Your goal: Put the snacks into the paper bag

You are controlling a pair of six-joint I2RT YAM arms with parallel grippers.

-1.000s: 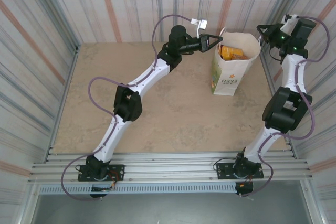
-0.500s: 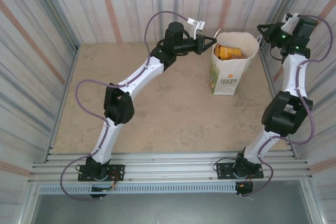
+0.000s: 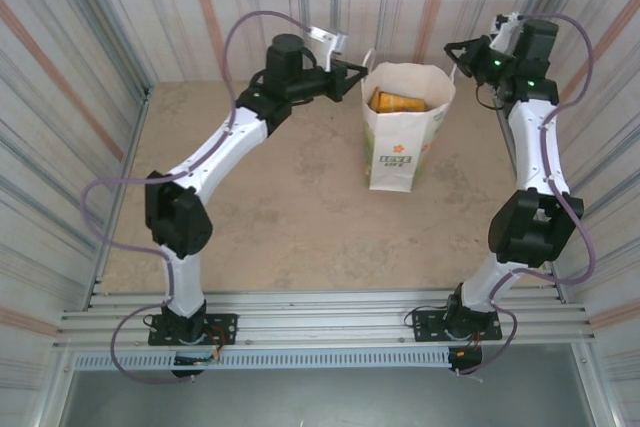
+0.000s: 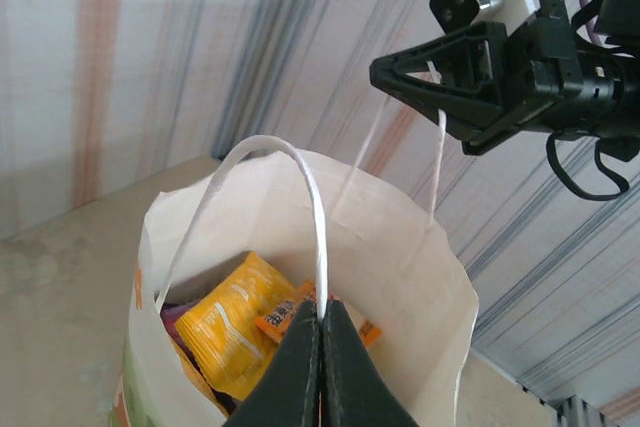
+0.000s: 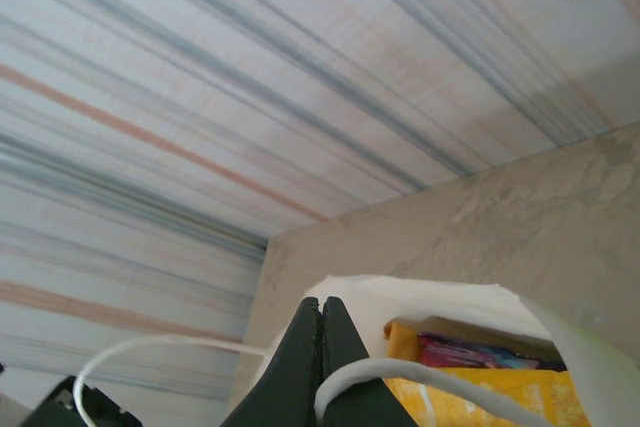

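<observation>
**Q:** Where does the paper bag (image 3: 392, 152) stand?

**A:** It is upright at the far side of the table (image 3: 280, 217), right of centre and between the two arms. Its mouth is open upward. Whether its base bears on the table cannot be told.

**Q:** And the snacks (image 3: 398, 102)?

**A:** They are inside the bag. A yellow-orange packet (image 4: 228, 332) lies uppermost, with a small orange bar (image 4: 290, 319) touching it and a purple packet (image 5: 465, 352) beneath.

**Q:** What is the state of the left gripper (image 4: 322, 319)?

**A:** Its fingers are pressed fully together, pinching the left cord handle (image 4: 290, 162). The handle arches up from the bag's left rim.

**Q:** And the right gripper (image 5: 322, 312)?

**A:** It is closed in the same way, nipping the right cord handle (image 5: 400, 372) above the bag's right rim. In the left wrist view, the two strands of that handle run straight down from it to the rim.
</observation>
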